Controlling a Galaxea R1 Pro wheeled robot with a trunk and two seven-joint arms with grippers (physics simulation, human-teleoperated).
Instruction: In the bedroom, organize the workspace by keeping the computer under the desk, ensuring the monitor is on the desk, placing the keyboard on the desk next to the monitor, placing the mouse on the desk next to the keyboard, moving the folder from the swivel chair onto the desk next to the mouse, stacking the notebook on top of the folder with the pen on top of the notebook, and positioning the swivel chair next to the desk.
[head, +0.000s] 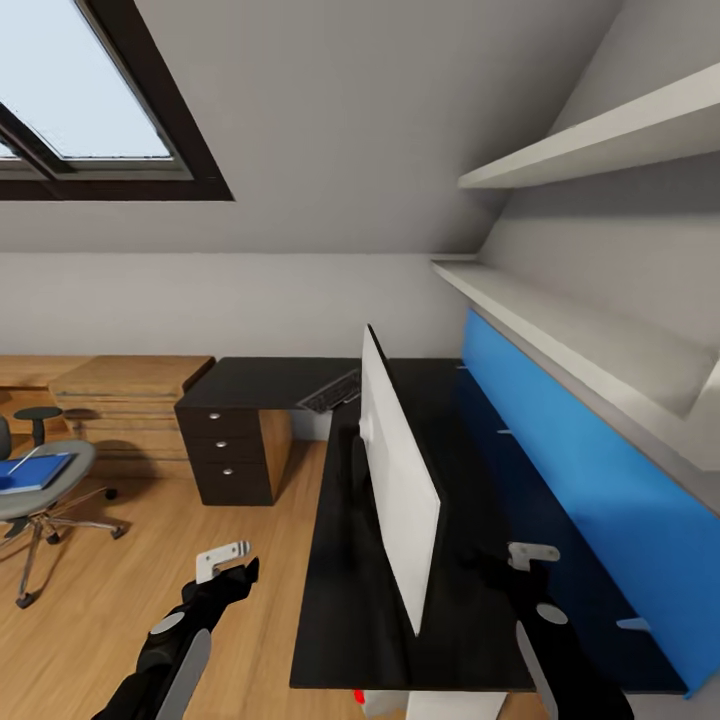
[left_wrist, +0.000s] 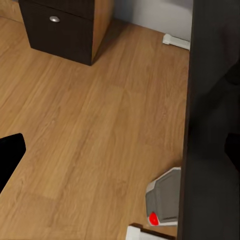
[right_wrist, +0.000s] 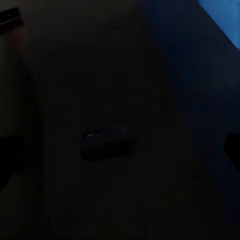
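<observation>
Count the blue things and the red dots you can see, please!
Blue things: 2, the folder on the swivel chair and the wall panel behind the desk.
Red dots: 1, on the computer.
Total: 3

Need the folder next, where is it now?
In the head view the folder lies on the seat of the swivel chair at the far left, out on the wooden floor left of the black drawer unit, away from the desk.
</observation>
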